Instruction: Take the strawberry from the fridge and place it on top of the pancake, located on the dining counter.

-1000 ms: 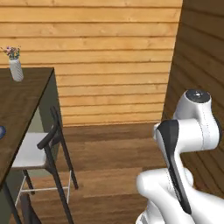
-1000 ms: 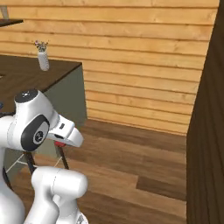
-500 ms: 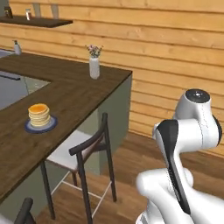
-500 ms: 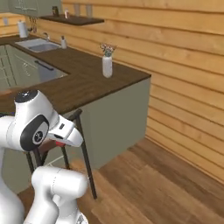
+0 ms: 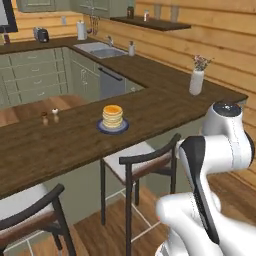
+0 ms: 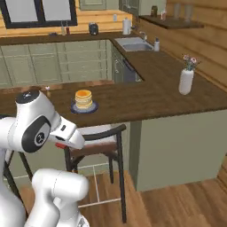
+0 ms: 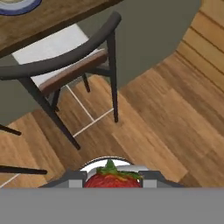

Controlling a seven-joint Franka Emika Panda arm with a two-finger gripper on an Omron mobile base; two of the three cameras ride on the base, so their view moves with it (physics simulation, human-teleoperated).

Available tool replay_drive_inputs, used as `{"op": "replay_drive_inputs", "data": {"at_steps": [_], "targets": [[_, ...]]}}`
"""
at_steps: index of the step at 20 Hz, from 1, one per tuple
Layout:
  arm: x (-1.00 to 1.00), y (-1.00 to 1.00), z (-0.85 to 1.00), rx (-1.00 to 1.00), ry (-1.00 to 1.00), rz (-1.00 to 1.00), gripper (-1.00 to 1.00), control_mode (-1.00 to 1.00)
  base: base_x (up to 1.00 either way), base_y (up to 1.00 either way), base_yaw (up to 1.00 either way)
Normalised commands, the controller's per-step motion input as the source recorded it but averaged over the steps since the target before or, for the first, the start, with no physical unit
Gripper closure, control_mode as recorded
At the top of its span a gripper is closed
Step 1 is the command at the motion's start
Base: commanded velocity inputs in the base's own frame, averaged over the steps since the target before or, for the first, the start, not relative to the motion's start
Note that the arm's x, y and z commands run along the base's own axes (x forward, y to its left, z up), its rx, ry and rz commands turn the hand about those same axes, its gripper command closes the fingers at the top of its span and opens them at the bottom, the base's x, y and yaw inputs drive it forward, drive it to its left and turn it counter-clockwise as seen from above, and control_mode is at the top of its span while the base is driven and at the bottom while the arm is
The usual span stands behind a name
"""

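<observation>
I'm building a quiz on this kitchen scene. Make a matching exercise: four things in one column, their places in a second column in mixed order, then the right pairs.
Things:
1. strawberry
2. pancake
3. flower vase
4. sink

Places:
A. set into the far worktop below the wall shelf
B. on a small blue-grey plate on the dining counter
C. between the fingers of the tool, above the wooden floor
D. near the corner end of the dark counter, by the plank wall

Pairs: 1-C, 2-B, 3-D, 4-A

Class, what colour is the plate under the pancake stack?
Blue-grey plate; clearest in the left base view.
</observation>
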Motion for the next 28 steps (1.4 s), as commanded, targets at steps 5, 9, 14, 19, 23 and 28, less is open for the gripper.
{"op": "replay_drive_inputs", "data": {"at_steps": [5, 9, 14, 19, 23, 28], "targets": [[0.00, 0.00, 0.00, 0.00, 0.00, 0.00, 1.00, 1.00, 0.56, -0.34, 0.85], [0.00, 0.00, 0.00, 0.00, 0.00, 0.00, 1.00, 1.00, 0.76, -0.41, 0.47], [0.00, 0.00, 0.00, 0.00, 0.00, 0.00, 1.00, 1.00, 0.72, -0.35, 0.15], [0.00, 0.00, 0.00, 0.00, 0.00, 0.00, 1.00, 1.00, 0.62, -0.16, -0.17], [0.00, 0.00, 0.00, 0.00, 0.00, 0.00, 1.00, 1.00, 0.49, -0.37, -0.38], [0.00, 0.00, 0.00, 0.00, 0.00, 0.00, 1.00, 1.00, 0.69, -0.40, -0.28]]}}
